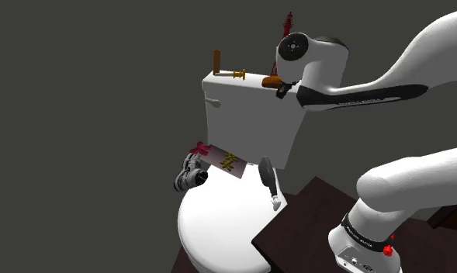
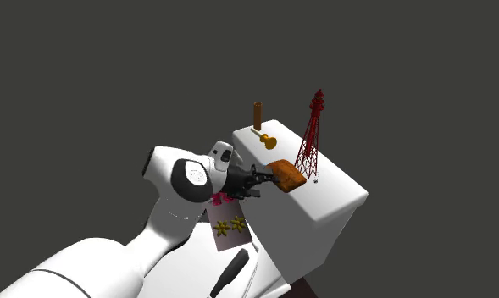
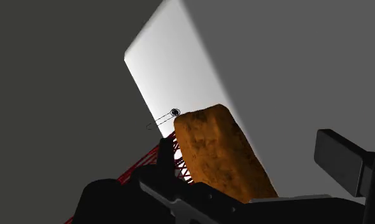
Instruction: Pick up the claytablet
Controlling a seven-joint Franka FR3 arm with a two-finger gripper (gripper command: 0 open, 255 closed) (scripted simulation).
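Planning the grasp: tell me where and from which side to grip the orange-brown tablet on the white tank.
Probably grip the tablet across its two long edges, near the middle. It lies on the tank lid as a thin slab, so its narrow width fits the open gripper. Approach from the end away from the red tower.

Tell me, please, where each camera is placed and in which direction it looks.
Shoulder view: beside the dark stand, facing the white tank; the white arm crosses its right.
Second exterior view: high behind the arm, looking down on the tank top; the forearm and the tool show.
Wrist view: on the hand, looking along the open tool at the orange-brown tablet; both fingers show.
Shared: all three show the tablet and the red tower.
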